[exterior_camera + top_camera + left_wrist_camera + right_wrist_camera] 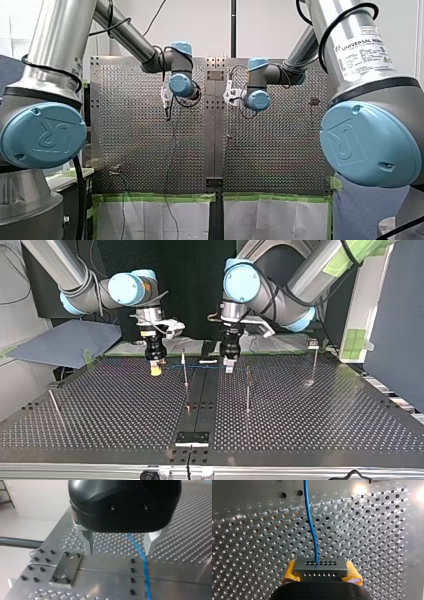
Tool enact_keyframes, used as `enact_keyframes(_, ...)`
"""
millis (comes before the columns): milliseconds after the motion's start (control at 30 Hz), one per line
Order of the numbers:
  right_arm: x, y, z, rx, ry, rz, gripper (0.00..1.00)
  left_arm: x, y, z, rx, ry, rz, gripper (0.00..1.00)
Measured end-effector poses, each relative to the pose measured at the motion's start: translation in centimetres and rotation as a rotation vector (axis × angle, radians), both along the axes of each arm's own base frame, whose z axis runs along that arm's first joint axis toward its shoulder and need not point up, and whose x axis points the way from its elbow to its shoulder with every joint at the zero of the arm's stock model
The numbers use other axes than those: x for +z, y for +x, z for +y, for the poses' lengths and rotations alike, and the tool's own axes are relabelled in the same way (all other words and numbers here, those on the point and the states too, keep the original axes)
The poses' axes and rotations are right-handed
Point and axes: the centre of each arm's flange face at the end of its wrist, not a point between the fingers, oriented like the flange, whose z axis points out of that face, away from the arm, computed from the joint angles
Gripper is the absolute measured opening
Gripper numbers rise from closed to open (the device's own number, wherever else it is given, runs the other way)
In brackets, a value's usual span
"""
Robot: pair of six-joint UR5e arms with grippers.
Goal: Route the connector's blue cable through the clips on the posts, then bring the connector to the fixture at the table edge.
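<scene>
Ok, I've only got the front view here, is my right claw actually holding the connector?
Observer: Yes, in the right wrist view the right claw is shut on the connector with its yellow pads.
Operator: And the blue cable?
Observer: The blue cable leaves the connector's face and runs ahead over the perforated table.
Operator: Left claw?
Observer: The left claw is open, the cable passing between its metal fingers, close to one.
</scene>
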Motion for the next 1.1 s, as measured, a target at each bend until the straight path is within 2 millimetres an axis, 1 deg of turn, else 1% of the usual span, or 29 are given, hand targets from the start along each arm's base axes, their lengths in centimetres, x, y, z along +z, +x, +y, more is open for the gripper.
enact_keyframes(100, 0.0, 0.0, 0.0, 0.000, 0.001, 0.000, 0.00, 0.1, 0.4, 0.1, 0.012, 0.002, 0.003, 1.00)
enact_keyframes(267, 0.0, 0.0, 0.0, 0.000, 0.001, 0.001, 0.00, -1.8, 0.6, -0.5, 0.001, 0.031, 0.041, 1.00)
enact_keyframes(400, 0.0, 0.0, 0.0, 0.000, 0.001, 0.001, 0.00, -2.5, 0.7, -0.7, -0.002, 0.038, 0.050, 1.00)
enact_keyframes(567, 0.0, 0.0, 0.0, 0.000, 0.001, 0.001, 0.00, -2.9, 1.5, -0.5, 0.015, 0.039, 0.052, 1.00)
enact_keyframes(733, 0.0, 0.0, 0.1, 0.001, 0.002, 0.002, 0.00, -3.7, 2.5, -0.7, 0.024, 0.047, 0.057, 1.00)
enact_keyframes(900, 0.0, 0.0, 0.1, 0.001, 0.003, 0.002, 0.00, -3.4, 3.1, -0.9, 0.027, 0.040, 0.044, 1.00)
enact_keyframes(1100, 0.0, 0.1, 0.1, 0.002, 0.004, 0.002, 0.00, -2.9, 3.8, -0.6, 0.036, 0.033, 0.033, 1.00)
